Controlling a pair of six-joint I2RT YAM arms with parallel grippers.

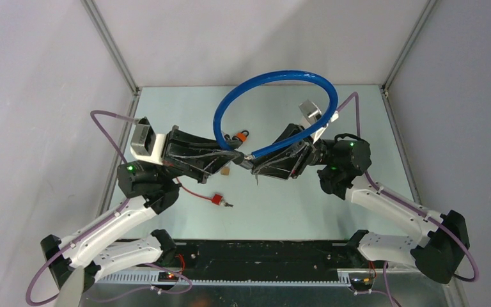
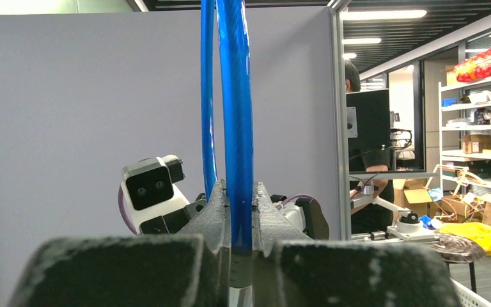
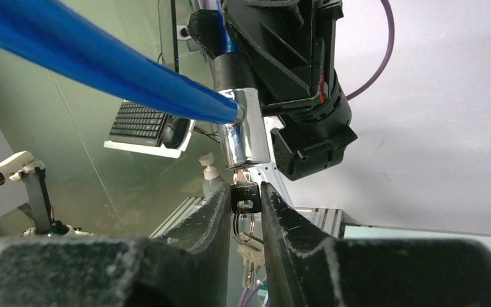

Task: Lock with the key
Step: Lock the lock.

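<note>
**Status.** The cable lock is held off the table, above its middle, w/ the blue loop arching toward the far edge.
- L gripper: fingers clamped tight on the cable right where it meets the lock barrel. Nothing else is in them.
- R gripper: fingers nearly closed, pinching the black head of the key. The blade sits in the barrel's lower end. Spare keys hang on a ring below.
- The free cable end appears seated in the barrel's side port. Depth can't be confirmed.
- An orange padlock & a red-tagged key lie on the table and are not involved.

**Step in hand (judged): turn key to lock.**
1. Confirm the cable end is pushed fully home before applying torque.
2. Rotate the R wrist about the key axis only. Side load will prob. bind or bend the blade.
3. Use the L gripper as the reaction point: firm hold, no counter-rotation. The cable is round & slick, so the barrel may spin w/ the key. If it does, regrip on the barrel.
4. Pinch the flat faces of the key head. The contact is thin, so slip is likely.
5. Turn to the stop, then relax torque before pulling the key out.
</note>
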